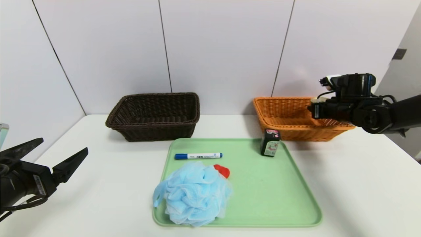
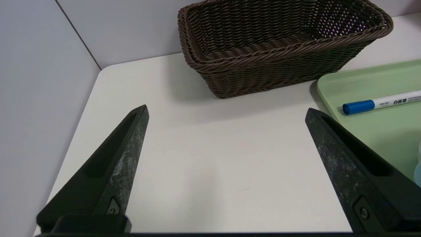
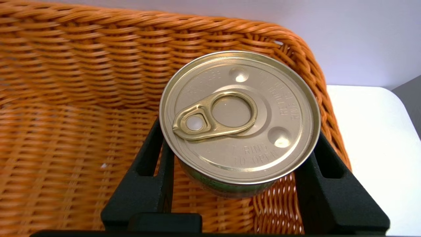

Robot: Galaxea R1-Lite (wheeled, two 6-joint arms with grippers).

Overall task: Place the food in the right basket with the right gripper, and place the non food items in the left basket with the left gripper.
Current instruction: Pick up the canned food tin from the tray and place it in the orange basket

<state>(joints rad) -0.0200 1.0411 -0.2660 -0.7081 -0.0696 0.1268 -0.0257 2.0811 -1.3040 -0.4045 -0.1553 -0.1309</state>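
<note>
- Right gripper (image 3: 240, 184) pinches the tin (image 3: 239, 115) by its sides, lid up and level, so it can settle upright when let go.
- Below and around the tin lies the orange basket (image 3: 65, 82); the gripper hangs over its inside, by the far corner, the spot for food.
- Back toward the robot's left, the black container (image 1: 270, 142) waits on the green tray (image 1: 273, 197), likely the next pick.
- Farther off, the left gripper (image 1: 54, 154) is parked with fingers spread, near the dark basket (image 1: 154, 115).
</note>
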